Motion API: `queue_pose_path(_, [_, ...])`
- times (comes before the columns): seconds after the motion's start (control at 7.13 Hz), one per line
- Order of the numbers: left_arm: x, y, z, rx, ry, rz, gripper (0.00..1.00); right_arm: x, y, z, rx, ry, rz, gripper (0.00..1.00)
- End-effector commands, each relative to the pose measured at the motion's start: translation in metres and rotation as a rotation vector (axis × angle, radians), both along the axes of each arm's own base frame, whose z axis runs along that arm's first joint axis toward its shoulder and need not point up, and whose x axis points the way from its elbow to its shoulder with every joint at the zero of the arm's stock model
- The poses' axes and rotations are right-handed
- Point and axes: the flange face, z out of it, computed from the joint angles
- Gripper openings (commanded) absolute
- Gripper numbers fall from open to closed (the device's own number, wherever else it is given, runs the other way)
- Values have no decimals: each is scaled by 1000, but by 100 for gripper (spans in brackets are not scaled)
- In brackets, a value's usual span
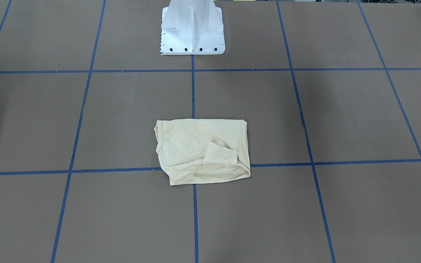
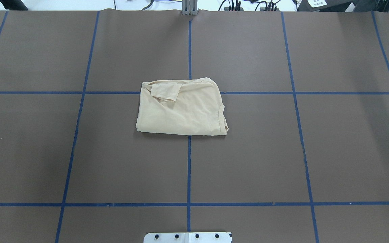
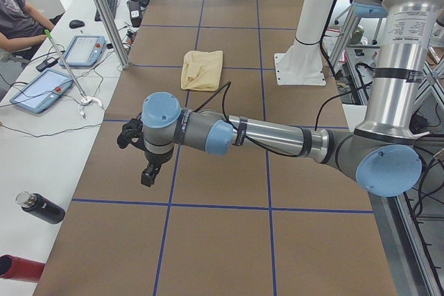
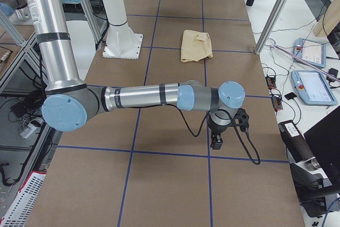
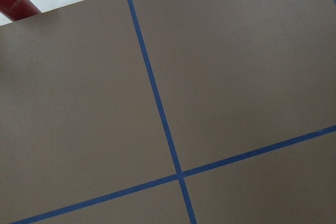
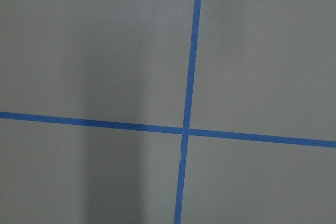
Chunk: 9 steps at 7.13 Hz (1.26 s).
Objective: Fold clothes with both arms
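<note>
The clothes are one pale cream-yellow shirt point(image 2: 182, 108), folded into a compact rectangle at the middle of the table, also seen in the front-facing view point(image 1: 202, 150) and both side views point(image 3: 202, 69) point(image 4: 196, 45). A sleeve end lies folded on top of it; no print shows. The left arm point(image 3: 270, 135) reaches out over the table's left end, far from the shirt, its black gripper point(image 3: 148, 175) pointing down. The right arm point(image 4: 143, 97) does the same at the right end, its gripper point(image 4: 217, 141) hanging above the table. Whether either gripper is open or shut, I cannot tell. Both wrist views show brown table and blue tape, the left one also the red and black bottles.
The white pedestal base point(image 1: 192, 29) stands behind the shirt. Beside the left end, a side bench holds two tablets point(image 3: 40, 90), a black bottle point(image 3: 41, 208) and a red bottle point(image 3: 19, 268); a seated person point(image 3: 17, 15) is there. Tablets point(image 4: 313, 86) also lie by the right end.
</note>
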Motion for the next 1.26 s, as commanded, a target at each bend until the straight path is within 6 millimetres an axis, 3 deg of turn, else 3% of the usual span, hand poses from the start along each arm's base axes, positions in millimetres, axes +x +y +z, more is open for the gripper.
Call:
queue_pose_path(0.0, [1, 6, -1, 3, 2, -1, 100, -5, -1, -2, 24, -36, -3, 100])
queue_pose_path(0.14, [-1, 13, -24, 36, 8, -4, 100, -4, 6, -1, 27, -38, -1, 100])
queue_pose_path(0.28, [2, 31, -16, 30, 6, 0, 100, -4, 27, 20, -8, -35, 0, 100])
queue_pose_path(0.56, [3, 44, -19, 39, -4, -1, 100, -4, 59, 18, 21, -35, 6, 100])
queue_pose_path(0.7, [3, 45, -17, 30, -5, -4, 100, -5, 78, 5, 36, -42, 16, 100])
queue_pose_path(0.98, [6, 52, 0, -19, 2, -8, 100, -26, 76, -8, -52, -18, 91, 100])
queue_pose_path(1.12, [6, 51, 0, -41, 10, -29, 100, -28, 73, -3, -41, 78, 87, 100])
